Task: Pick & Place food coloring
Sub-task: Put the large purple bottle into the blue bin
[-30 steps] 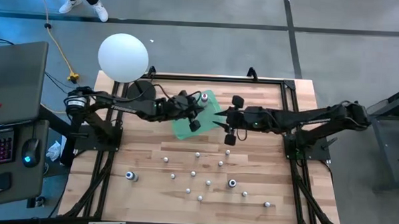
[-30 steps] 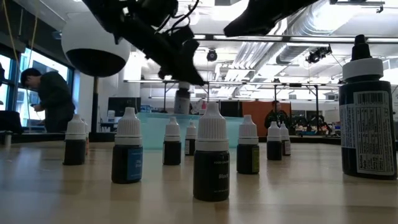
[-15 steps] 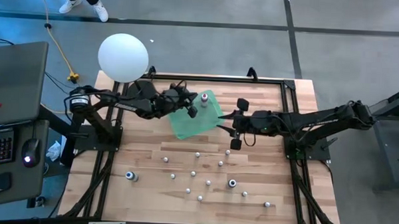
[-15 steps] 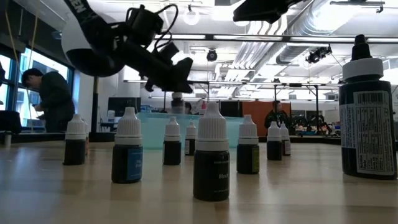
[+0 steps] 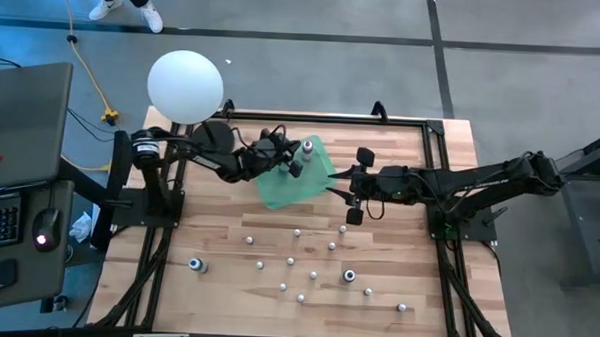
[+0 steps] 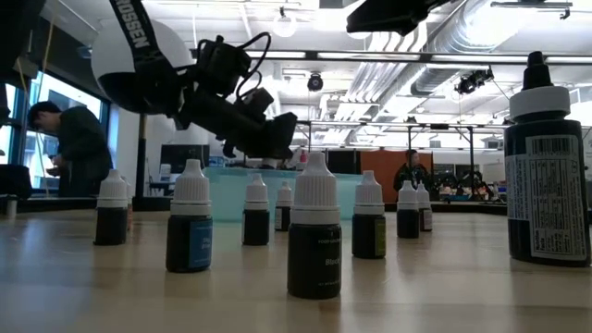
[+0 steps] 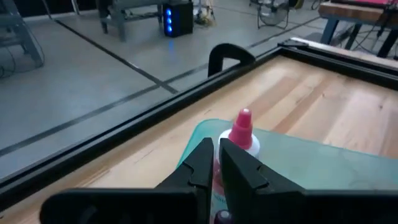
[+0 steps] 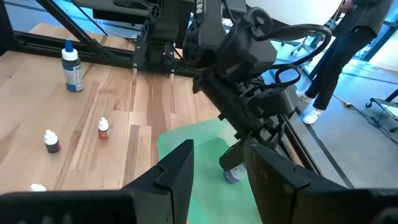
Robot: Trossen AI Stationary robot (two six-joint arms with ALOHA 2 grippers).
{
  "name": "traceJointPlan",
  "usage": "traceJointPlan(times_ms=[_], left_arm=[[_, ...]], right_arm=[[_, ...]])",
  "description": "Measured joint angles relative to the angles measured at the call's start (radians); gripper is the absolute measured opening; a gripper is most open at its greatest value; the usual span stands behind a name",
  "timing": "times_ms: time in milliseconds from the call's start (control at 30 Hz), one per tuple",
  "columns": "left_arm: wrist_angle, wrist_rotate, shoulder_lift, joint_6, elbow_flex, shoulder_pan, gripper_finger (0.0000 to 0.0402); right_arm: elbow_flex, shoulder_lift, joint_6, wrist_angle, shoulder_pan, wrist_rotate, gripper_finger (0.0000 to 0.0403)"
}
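Pale wood-plank table [image 5: 400, 157] — matt green tray [image 5: 279, 191].

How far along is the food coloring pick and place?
Done: one bottle stands on the green tray. In hand: nothing; the left gripper hangs empty beside it, the right gripper open near the tray's edge. Left: about a dozen bottles on the wood table.

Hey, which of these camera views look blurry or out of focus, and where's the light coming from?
Low view: bottles near the lens fairly sharp, room behind soft, bright ceiling lights overhead. Left wrist view: own fingers blurred, pink-capped bottle soft. High view: evenly lit, sphere lamp bright.
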Motion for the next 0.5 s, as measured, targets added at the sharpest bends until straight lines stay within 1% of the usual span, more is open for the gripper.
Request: traceJointPlan(times_ms=[200,267,433,500], left_arm=[[0.013,-0.005,0.000,0.000,-0.001,0.000,0.0038],[0.013,0.003,-0.003,0.000,-0.001,-0.001,0.0049],[0.014,0.060,-0.003,0.002,-0.001,-0.001,0.0086],[0.013,0.064,-0.003,0.003,-0.001,-0.001,0.0101]], right_arm=[[0.000,0.000,0.000,0.000,0.000,0.000,0.0136],[0.000,0.000,0.000,0.000,0.000,0.000,0.0136],[0.000,0.000,0.000,-0.001,0.000,-0.001,0.0136],[0.000,0.000,0.000,-0.001,0.000,-0.001,0.0136]])
